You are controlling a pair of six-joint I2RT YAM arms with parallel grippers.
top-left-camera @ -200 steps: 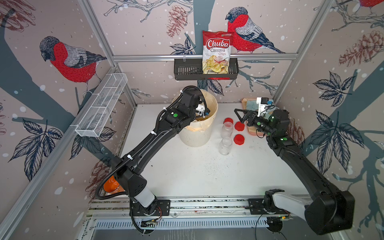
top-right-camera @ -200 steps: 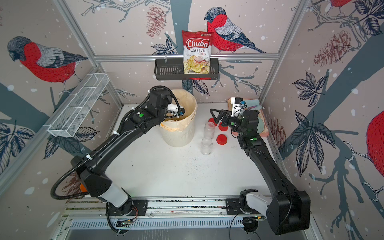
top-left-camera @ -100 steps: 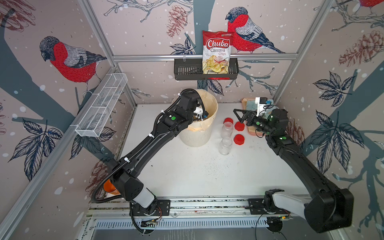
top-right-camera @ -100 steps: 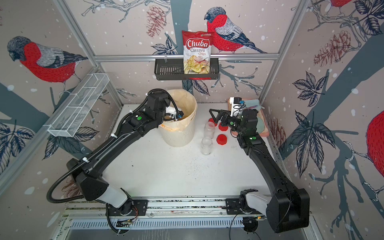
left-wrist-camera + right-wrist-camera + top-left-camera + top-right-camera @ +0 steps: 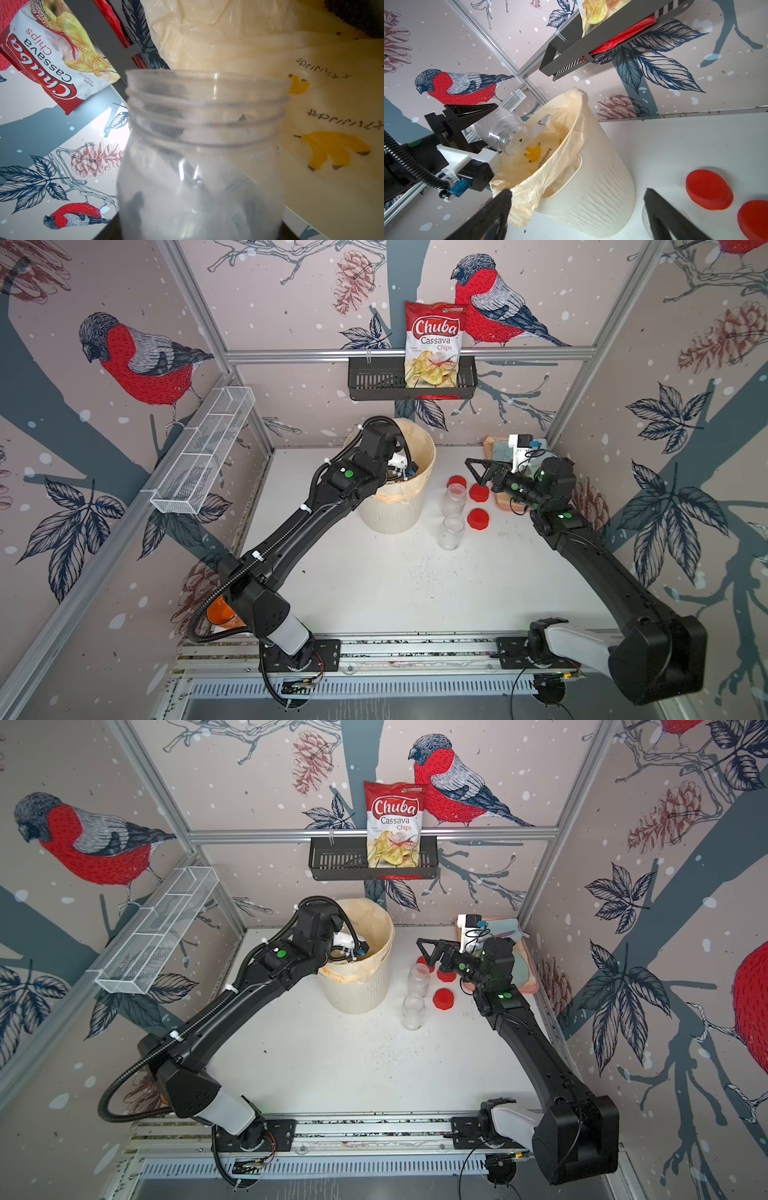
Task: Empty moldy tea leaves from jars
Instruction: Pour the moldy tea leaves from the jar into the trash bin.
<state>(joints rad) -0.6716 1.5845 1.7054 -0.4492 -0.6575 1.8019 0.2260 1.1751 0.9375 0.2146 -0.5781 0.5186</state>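
Both top views: right pincer (image 5: 476, 472) hangs spread by lids (image 5: 478, 492) near the back edge of the table (image 5: 374, 593); two open jars (image 5: 454, 497) stand beside the bin (image 5: 390, 514). Left wrist: held jar (image 5: 203, 145) nearly empty, few tea leaves (image 5: 242, 118) inside. Right wrist: left pincer (image 5: 488, 122) pinches it, tilted over the bin.

Held jar (image 5: 199, 155) blurred, base cut off, 1 lid (image 5: 457, 480) half-hidden behind another jar (image 5: 454, 498)
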